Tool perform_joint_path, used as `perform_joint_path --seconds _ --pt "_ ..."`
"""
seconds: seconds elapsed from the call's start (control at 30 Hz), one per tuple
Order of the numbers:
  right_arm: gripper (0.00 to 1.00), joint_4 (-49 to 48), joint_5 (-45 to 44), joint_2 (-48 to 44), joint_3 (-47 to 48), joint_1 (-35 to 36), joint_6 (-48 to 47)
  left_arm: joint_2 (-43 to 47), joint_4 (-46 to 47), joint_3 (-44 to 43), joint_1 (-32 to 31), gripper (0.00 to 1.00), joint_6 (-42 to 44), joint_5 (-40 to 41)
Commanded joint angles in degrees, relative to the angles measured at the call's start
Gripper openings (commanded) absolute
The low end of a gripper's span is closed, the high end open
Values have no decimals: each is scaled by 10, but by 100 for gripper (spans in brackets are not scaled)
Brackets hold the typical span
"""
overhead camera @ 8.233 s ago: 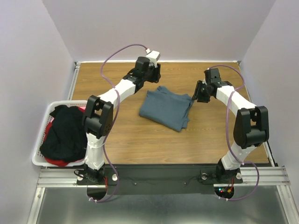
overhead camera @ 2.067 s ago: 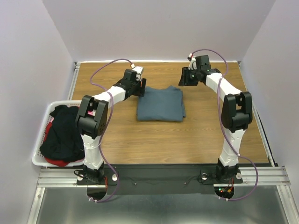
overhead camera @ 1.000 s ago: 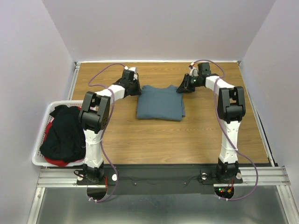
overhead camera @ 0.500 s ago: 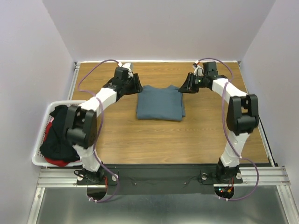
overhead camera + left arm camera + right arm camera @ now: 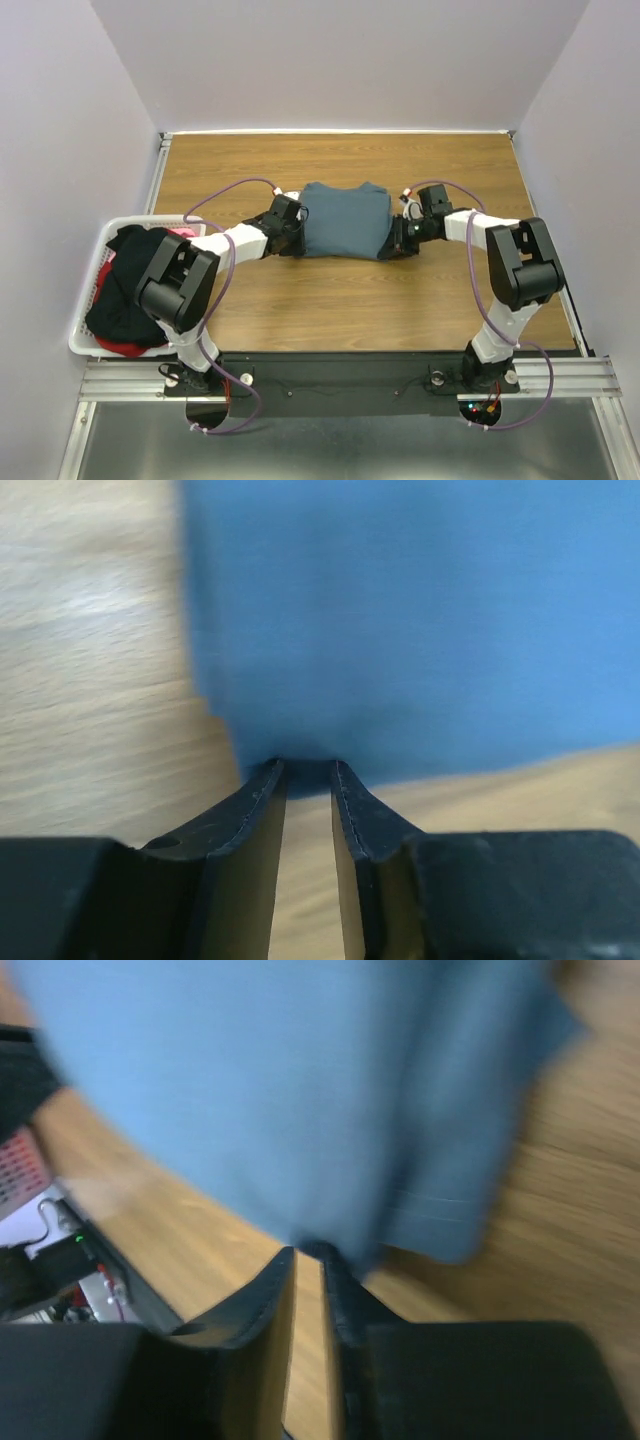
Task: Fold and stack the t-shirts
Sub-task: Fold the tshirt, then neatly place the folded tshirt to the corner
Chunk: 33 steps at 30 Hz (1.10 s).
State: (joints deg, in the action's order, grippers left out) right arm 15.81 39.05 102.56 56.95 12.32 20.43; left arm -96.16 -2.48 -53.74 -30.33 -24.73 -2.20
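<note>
A: Where is the blue-grey shirt [image 5: 343, 218]?
B: Folded flat in the middle of the table [image 5: 400, 300], between the two arms

A: Left gripper [image 5: 293, 235]?
B: Low at the shirt's near left corner. In the wrist view the fingers stand a narrow gap apart, with the cloth edge pinched between the tips, so it is gripping the shirt

A: Right gripper [image 5: 400, 240]?
B: At the near right corner, also low. The wrist view is blurred, but the fingers look nearly together with a fold of blue cloth caught at the tips, so probably gripping too

A: Other shirts?
B: The black shirt [image 5: 135, 285] is heaped in the white basket [image 5: 97, 262] at the table's left edge. The red-pink shirt [image 5: 120, 348] shows under it at the near end. Both are well apart from the blue-grey one
</note>
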Motion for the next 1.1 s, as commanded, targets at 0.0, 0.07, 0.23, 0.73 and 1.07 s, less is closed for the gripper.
perform_joint_path --seconds 0.0,0.07,0.23,0.73,1.07 --pt "19 -54 -36 14 -22 -24 -11 -12 19 -5 11 33 7 67" --pt "17 -62 -36 12 -32 -46 -6 -29 15 -6 19 29 7 70" --pt "17 -57 -48 -21 -27 -77 1 -11 -4 0 26 29 2 67" --pt "30 -46 8 39 177 -72 47 48 -13 -83 18 63 33 73" --pt "30 -47 3 220 328 -71 78 -78 3 -148 26 59 29 108"
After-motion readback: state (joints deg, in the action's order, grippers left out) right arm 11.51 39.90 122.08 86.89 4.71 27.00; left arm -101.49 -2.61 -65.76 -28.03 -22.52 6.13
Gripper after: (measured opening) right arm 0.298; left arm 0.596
